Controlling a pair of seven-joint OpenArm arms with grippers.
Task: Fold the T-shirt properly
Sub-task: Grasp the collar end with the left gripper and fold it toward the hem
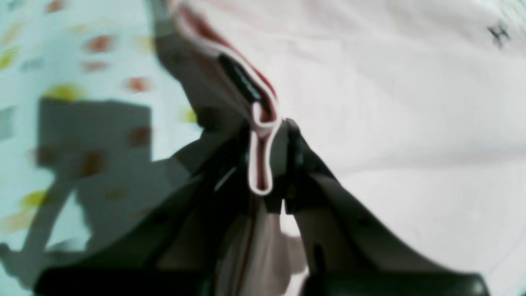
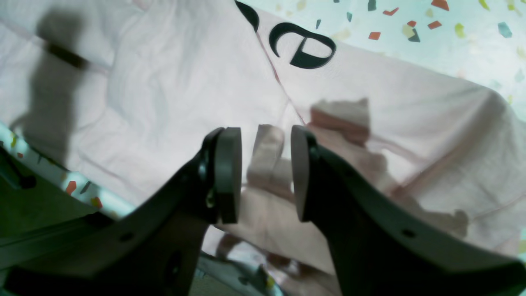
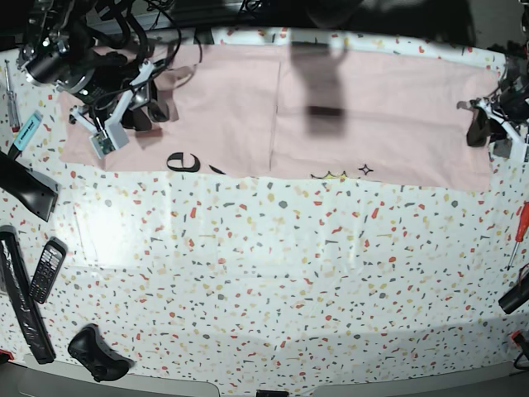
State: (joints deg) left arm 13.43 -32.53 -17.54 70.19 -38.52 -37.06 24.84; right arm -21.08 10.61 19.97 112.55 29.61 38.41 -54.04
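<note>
The pale pink T-shirt (image 3: 331, 107) lies as a long band across the far side of the speckled table (image 3: 273, 273). Black lettering (image 3: 183, 162) shows at its near left edge and again in the right wrist view (image 2: 302, 45). At the shirt's right end, my left gripper (image 3: 483, 124) is shut on the fabric. Close up, its fingers (image 1: 269, 137) pinch a folded hem of the T-shirt (image 1: 390, 123). My right gripper (image 3: 147, 107) sits over the shirt's left end. It stands open (image 2: 266, 168) with nothing between the pads, well above the T-shirt.
A phone (image 3: 47, 269), a long black bar (image 3: 21, 289) and a black controller (image 3: 95, 351) lie along the table's left edge. A blue-handled tool (image 3: 27, 131) lies beside the shirt's left end. A red screwdriver (image 3: 521, 223) lies at the right edge.
</note>
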